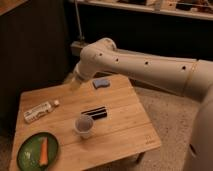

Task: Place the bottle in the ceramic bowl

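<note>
We see the gripper (75, 83) above the far edge of the table (125, 120), just left of a blue pad (101, 82); we cannot tell whether it is open or closed. The bottle (39, 111) lies on its side at the table's left, apart from the ceramic bowl (28, 150) at the near left corner.

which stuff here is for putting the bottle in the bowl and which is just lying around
For the job: bottle, green ceramic bowl, end effector over the far edge of the table.
Lying about: white cup, black bar, blue sponge, orange piece in the bowl.
</note>
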`<state>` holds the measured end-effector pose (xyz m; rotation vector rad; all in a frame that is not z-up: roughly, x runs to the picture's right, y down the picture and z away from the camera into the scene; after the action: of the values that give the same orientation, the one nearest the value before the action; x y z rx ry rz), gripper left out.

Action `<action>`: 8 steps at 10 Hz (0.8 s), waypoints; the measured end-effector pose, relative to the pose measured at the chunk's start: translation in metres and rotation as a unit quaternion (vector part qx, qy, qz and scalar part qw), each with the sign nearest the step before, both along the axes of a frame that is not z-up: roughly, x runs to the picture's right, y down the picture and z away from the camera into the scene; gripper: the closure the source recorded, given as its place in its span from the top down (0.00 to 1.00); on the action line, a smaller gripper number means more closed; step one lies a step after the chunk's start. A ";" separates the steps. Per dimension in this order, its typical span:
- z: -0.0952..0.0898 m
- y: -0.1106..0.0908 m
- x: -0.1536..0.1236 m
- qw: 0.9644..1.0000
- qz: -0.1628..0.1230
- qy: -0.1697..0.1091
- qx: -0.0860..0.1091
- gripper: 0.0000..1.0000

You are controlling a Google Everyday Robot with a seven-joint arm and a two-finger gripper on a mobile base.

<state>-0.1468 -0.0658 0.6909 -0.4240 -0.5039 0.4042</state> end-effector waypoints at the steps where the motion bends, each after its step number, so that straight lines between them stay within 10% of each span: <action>1: 0.013 -0.020 0.002 0.999 -0.027 -0.038 0.025 0.65; 5: 0.046 -0.063 0.018 0.984 -0.081 -0.124 0.100 0.65; 8: 0.050 -0.072 0.009 0.983 -0.105 -0.124 0.090 0.65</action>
<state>-0.1380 -0.1378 0.7408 -0.3507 -0.7248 0.1000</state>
